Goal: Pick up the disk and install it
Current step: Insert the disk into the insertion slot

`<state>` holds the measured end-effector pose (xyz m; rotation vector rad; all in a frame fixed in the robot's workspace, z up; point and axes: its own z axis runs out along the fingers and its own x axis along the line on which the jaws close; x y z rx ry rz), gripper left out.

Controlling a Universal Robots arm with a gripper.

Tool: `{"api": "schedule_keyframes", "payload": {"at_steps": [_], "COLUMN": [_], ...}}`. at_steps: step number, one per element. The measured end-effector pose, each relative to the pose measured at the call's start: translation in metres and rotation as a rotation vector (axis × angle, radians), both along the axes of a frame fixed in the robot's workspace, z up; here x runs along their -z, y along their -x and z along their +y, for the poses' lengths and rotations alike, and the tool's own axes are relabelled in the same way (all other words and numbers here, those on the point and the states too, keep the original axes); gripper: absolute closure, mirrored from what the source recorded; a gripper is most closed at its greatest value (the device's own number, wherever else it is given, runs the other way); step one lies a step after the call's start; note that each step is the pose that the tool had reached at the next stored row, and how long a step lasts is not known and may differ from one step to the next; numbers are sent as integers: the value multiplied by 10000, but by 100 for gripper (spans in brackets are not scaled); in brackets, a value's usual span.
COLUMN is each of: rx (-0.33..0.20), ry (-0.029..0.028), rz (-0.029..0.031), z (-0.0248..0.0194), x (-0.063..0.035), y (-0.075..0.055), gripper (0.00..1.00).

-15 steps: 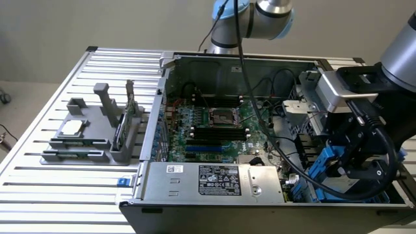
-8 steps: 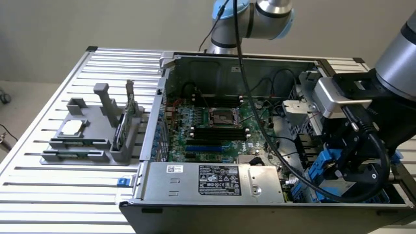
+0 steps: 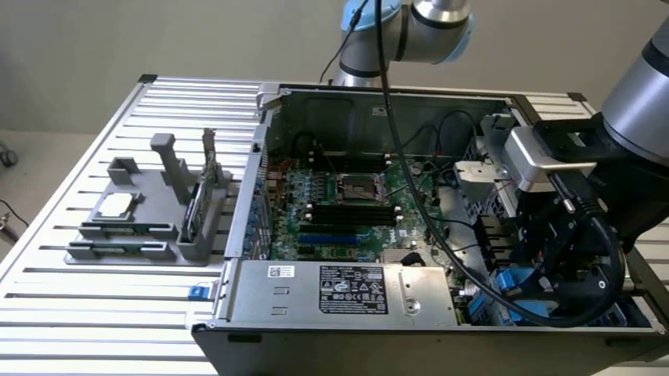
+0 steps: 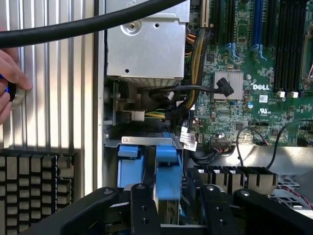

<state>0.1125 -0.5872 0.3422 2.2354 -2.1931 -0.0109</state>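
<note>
The disk (image 4: 168, 169) stands on edge in the drive bay at the case's corner, its blue rails facing me. In the exterior view its blue plastic (image 3: 519, 283) shows low in the case on the exterior view's right, under the black gripper (image 3: 554, 270). In the wrist view my gripper (image 4: 176, 208) straddles the disk's blue rail with the black fingers (image 4: 142, 205) partly closed. The rail is held between the fingers.
The open computer case (image 3: 262, 157) lies on a slatted metal table (image 3: 94, 290), with the motherboard (image 3: 345, 204) and silver power supply (image 3: 345, 290) inside. A grey fixture (image 3: 146, 227) holds a processor chip (image 3: 115, 205) and a memory stick (image 3: 193, 207). A person's hand (image 4: 10, 73) rests on the table beside the case. A thick black cable (image 4: 88, 24) crosses overhead.
</note>
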Motion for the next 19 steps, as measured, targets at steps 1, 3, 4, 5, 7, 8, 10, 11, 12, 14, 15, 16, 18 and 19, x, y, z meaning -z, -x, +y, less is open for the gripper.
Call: {"api": "schedule_keyframes", "payload": {"at_steps": [1,3,4,5,7,8,10,11,12,14,15,16,18,19], "rx": [1,1,1,1,-3,-9,-37,-55,-80,-138,-168,-199,-266,-303], "ry": [22,62,85,110,144,151,154,155,155,156,153,155,153,153], "rz": [0,0,0,-1,0,0,-1,-1,-1,-2,-2,-2,-2,-3], "z": [3,9,12,14,15,15,15,15,15,16,16,16,17,17], "x": [-1,-10,-30,-62,-146,-175,-192,-192,-192,-192,-191,-192,-189,-186], "y": [1,1,1,1,-2,-9,-27,-37,-51,-81,-96,-110,-137,-150], "gripper": [60,60,60,60,60,60,60,60,60,62,62,69,75,81]}}
